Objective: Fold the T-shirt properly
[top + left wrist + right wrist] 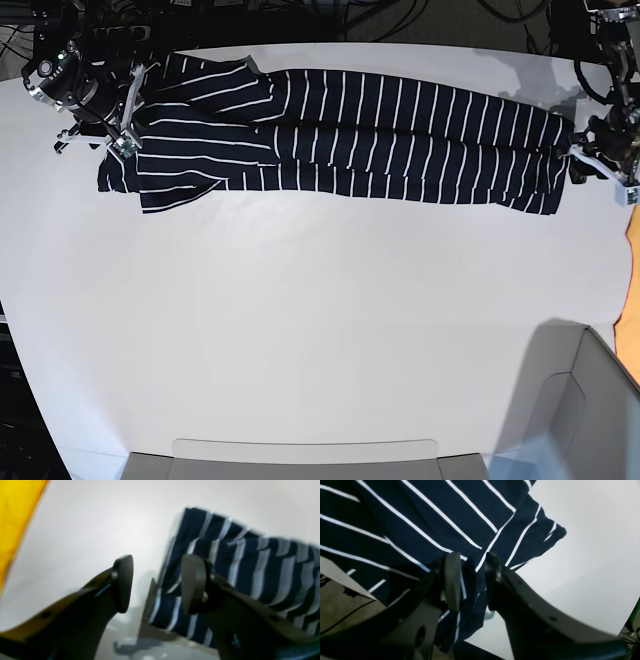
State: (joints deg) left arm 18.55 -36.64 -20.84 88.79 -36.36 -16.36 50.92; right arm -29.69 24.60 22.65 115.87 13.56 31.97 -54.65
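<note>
R gripper (470, 580) pinching T-shirt (350, 140) edge

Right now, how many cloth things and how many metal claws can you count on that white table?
Dark navy T-shirt with thin white stripes: 1
Plain orange cloth at the table's edge: 1
Robot grippers, left gripper and right gripper: 2
Total: 4

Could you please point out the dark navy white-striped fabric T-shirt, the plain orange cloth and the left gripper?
Dark navy white-striped fabric T-shirt (400, 135): base view, middle of its folded body.
Plain orange cloth (15, 517): left wrist view, its flat surface.
Left gripper (156, 582): left wrist view, between its open jaws.
</note>
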